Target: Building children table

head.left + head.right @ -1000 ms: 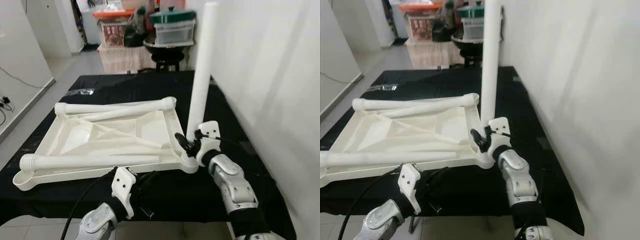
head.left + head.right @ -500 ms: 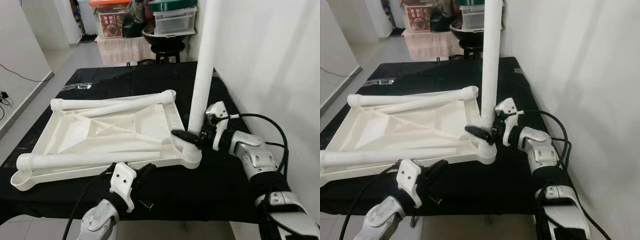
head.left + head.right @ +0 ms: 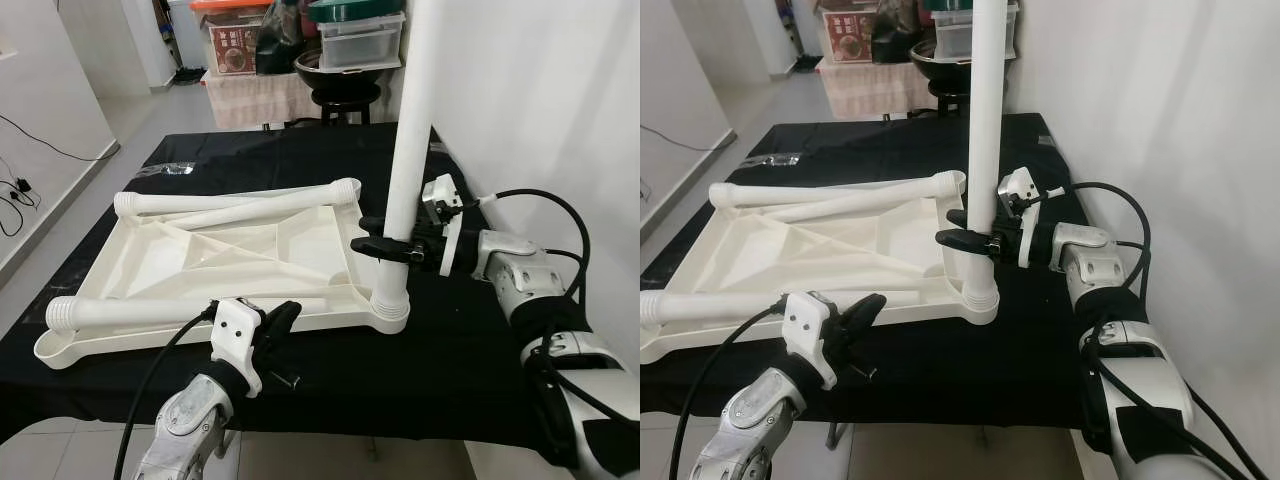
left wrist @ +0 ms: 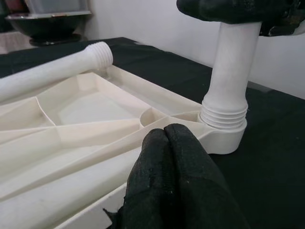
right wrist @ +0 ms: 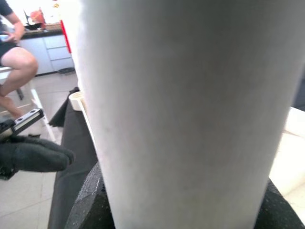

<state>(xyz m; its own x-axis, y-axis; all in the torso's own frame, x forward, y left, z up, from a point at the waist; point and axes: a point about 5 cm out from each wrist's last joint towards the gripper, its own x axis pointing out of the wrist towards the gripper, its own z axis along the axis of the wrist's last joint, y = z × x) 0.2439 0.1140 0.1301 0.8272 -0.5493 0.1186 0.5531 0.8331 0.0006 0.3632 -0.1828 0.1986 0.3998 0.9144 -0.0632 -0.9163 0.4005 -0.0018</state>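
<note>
A white children's table top lies upside down on the black-covered table. One white leg stands upright in the near right corner socket. My right gripper is shut on this leg, a little above its threaded base, and the leg is close up in the right wrist view. My left gripper is shut with nothing in it, just in front of the table top's near edge. Its fingers point towards the socket.
Loose legs lie across the table top at the far side and the near side. A white wall runs close along the right. A stool and storage boxes stand behind. A seated person is off beyond the table.
My right gripper has slid up the upright leg from its base, and the arm has swung out to the right. The left gripper has edged closer to the table top. The camera shifted.
</note>
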